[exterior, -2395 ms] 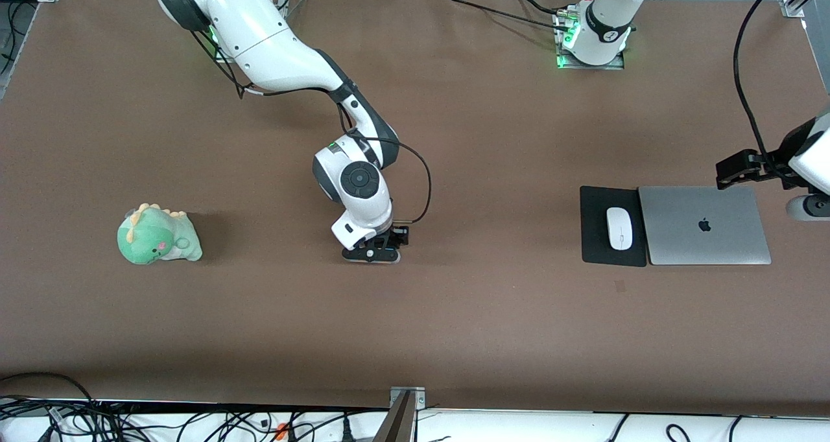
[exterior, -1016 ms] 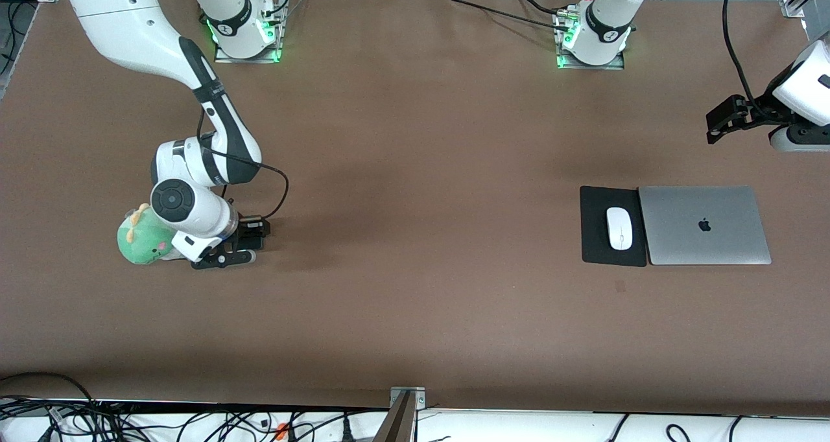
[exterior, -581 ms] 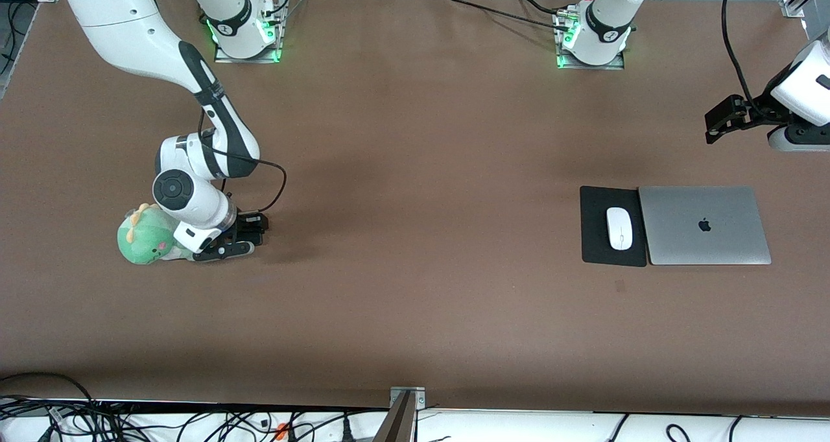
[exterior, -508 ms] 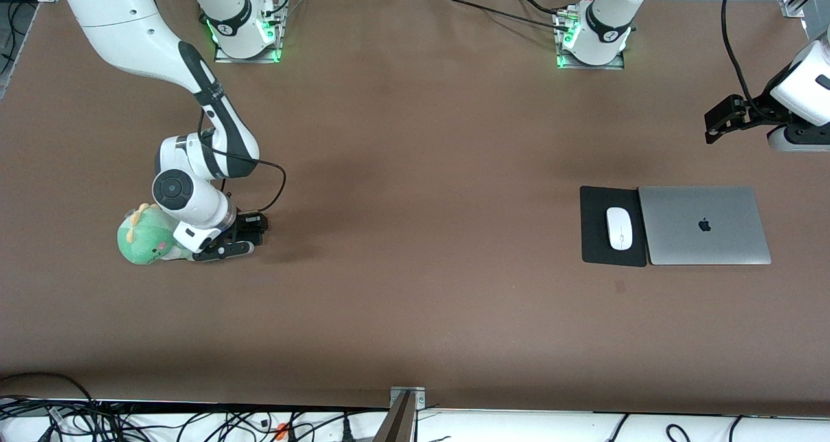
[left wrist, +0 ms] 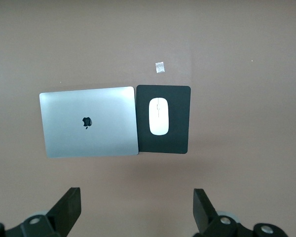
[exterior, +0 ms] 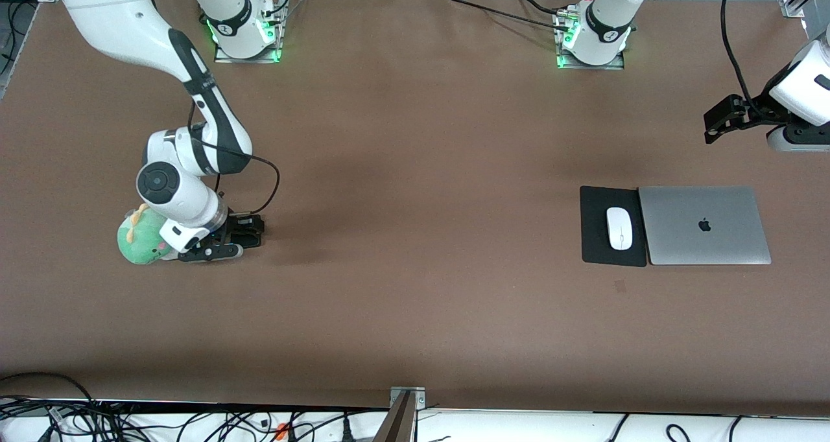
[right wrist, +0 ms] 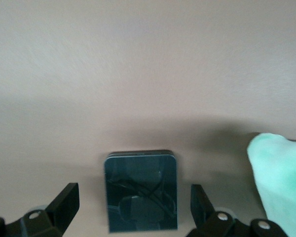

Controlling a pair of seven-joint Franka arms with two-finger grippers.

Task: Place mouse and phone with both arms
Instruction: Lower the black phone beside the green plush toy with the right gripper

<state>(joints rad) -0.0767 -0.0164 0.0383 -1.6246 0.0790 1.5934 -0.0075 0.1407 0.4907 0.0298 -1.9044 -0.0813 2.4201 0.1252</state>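
Note:
The white mouse (exterior: 619, 228) lies on a black mouse pad (exterior: 593, 234) toward the left arm's end of the table; it also shows in the left wrist view (left wrist: 159, 116). The black phone (right wrist: 140, 190) lies flat on the table between the fingers of my right gripper (right wrist: 133, 197). The fingers are spread wide and stand clear of the phone's edges. In the front view the right gripper (exterior: 211, 251) sits low beside a green plush, and the phone is hidden under it. My left gripper (left wrist: 137, 207) is open and empty, held high over the table near the laptop.
A closed silver laptop (exterior: 703, 225) lies against the mouse pad. A green dinosaur plush (exterior: 139, 241) stands right beside the right gripper, toward the right arm's end; it also shows in the right wrist view (right wrist: 281, 177). A small tape mark (exterior: 620, 286) lies nearer the camera than the pad.
The right arm swung from the table's middle to beside the plush, then shifted slightly closer to it. The left arm pulled back from over the laptop and has stayed still since.

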